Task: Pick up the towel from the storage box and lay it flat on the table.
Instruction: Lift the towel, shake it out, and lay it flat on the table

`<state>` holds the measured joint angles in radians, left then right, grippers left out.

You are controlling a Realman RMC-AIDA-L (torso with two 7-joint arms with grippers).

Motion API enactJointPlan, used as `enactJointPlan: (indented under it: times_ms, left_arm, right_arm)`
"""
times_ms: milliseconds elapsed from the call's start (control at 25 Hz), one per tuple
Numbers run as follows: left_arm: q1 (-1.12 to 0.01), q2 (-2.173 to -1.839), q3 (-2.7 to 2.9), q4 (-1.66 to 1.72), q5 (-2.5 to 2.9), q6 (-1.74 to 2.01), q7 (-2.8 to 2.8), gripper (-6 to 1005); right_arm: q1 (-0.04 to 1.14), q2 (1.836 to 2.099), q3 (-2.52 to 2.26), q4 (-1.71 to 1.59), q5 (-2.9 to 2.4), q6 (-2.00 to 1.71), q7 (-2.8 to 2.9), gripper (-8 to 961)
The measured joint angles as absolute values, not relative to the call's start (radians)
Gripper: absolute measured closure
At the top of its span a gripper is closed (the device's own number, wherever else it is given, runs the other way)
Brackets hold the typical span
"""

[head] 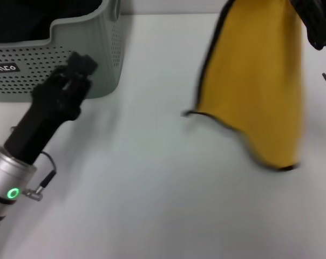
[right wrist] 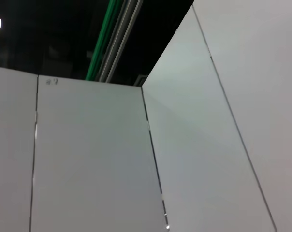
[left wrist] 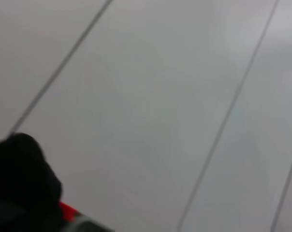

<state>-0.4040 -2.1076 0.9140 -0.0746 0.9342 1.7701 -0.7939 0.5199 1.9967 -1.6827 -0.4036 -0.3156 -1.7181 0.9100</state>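
Observation:
The towel [head: 260, 81] hangs in the air at the right of the head view. Its yellow-orange face and black edging show, and its lower end hangs low over the white table [head: 152, 178]. Its top runs out of the picture beside the black right gripper [head: 314, 24], which holds it from above. The pale grey-green storage box [head: 71, 43] with dotted sides and a black label stands at the back left. My left gripper [head: 79, 67] hovers in front of the box, away from the towel. Both wrist views show mostly wall panels.
The left arm's silver wrist with a green light [head: 12, 193] lies over the table's left front. A black part of the left arm [left wrist: 20, 183] fills one corner of the left wrist view. White panel walls [right wrist: 209, 121] surround the area.

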Motion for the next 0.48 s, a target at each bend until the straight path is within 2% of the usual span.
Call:
enactJointPlan:
  times_ms: [160,480]
  left_arm:
    - [-0.44,-2.108,0.915,-0.073,1.012,1.762,-0.788,620]
    - [-0.466,-2.108,0.916,-0.072,1.053,1.729,-0.777,578]
  right_arm:
    - [0.52,2.015,-1.65,-0.403,-0.319,-1.719,0.902,947]
    - [0.532,2.011,-1.642,-0.424,-0.319,-1.722,0.905,947]
